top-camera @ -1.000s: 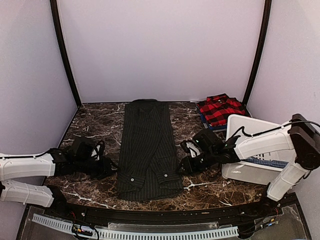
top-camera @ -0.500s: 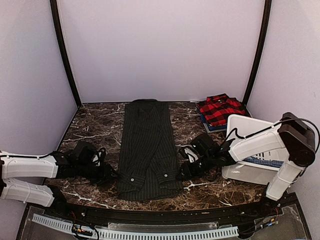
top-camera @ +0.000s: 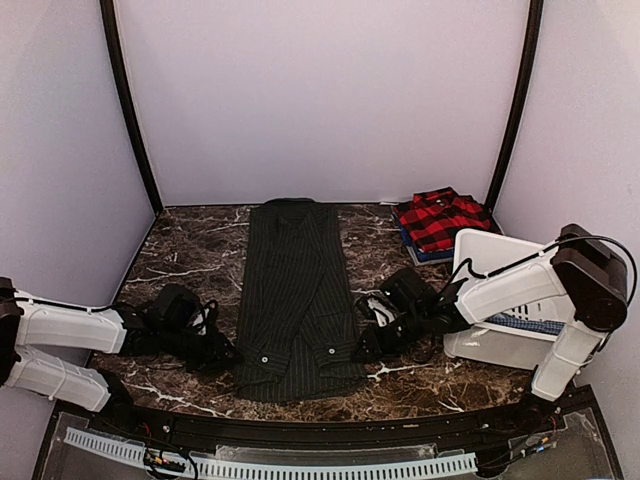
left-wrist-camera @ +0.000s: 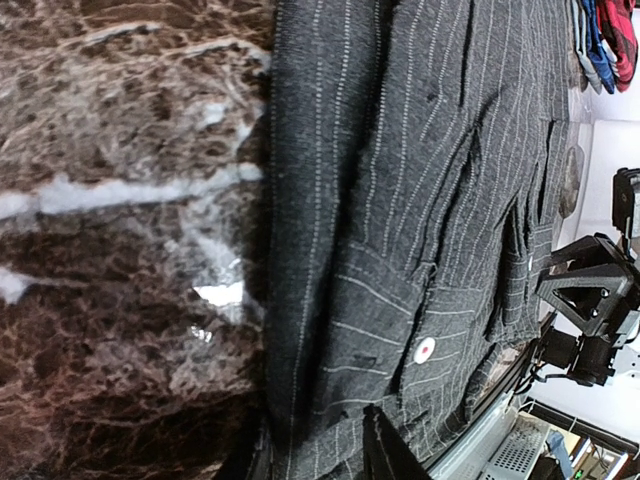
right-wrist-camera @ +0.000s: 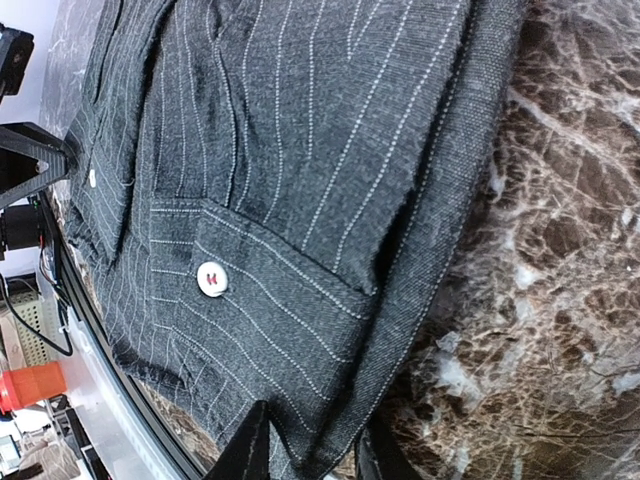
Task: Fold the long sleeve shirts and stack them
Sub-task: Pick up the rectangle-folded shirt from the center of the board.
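Straddled 2 near corners of charcoal pinstriped shirt (top-camera: 295,290), by near edge of tabletop (top-camera: 190,260), with left tool (left-wrist-camera: 315,450) and right tool (right-wrist-camera: 310,455); jaws part-closed, grip not tellable.

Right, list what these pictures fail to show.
- Left wrist view: left gripper fingertips cut off by the bottom edge; grip on the pinstriped shirt unclear.
- Right wrist view: right gripper likewise cut off.
- Top view: white bin contents mostly hidden by its own wall.
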Controlling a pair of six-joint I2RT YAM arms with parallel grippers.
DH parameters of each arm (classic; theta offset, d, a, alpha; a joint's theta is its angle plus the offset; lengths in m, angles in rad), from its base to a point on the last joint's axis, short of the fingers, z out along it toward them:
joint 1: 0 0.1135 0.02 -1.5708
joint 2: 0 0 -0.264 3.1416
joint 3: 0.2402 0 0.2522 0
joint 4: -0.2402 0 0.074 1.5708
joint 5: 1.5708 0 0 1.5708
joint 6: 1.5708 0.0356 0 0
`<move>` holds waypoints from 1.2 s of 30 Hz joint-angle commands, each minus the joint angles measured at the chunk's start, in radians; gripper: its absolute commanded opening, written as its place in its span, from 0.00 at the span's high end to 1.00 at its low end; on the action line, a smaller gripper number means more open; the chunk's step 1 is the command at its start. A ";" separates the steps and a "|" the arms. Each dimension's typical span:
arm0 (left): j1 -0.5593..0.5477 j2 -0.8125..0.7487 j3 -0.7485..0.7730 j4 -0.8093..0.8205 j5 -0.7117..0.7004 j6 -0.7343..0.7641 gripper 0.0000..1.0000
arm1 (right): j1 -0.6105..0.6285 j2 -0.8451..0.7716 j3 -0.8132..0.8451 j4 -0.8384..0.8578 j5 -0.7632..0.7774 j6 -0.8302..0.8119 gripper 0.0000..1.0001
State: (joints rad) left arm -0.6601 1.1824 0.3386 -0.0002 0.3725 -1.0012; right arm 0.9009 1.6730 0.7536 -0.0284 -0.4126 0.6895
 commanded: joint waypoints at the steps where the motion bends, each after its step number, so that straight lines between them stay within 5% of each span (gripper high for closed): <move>1: -0.007 0.009 -0.005 0.043 0.031 -0.012 0.71 | 0.006 0.008 0.018 0.014 -0.013 0.011 0.75; 17: -0.011 0.039 0.015 0.086 0.107 -0.048 0.94 | 0.006 -0.002 0.052 -0.003 -0.036 0.018 1.00; 29: -0.011 -0.023 0.104 0.067 0.101 -0.124 1.00 | -0.031 -0.009 0.160 -0.055 -0.051 0.007 1.00; 36: 0.061 -0.036 0.134 0.173 0.113 -0.210 1.00 | -0.126 0.005 0.212 0.105 -0.120 0.125 1.00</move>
State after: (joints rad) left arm -0.6495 1.1618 0.4374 0.0868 0.4747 -1.1530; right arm 0.8280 1.6745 0.9161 -0.0616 -0.4843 0.7387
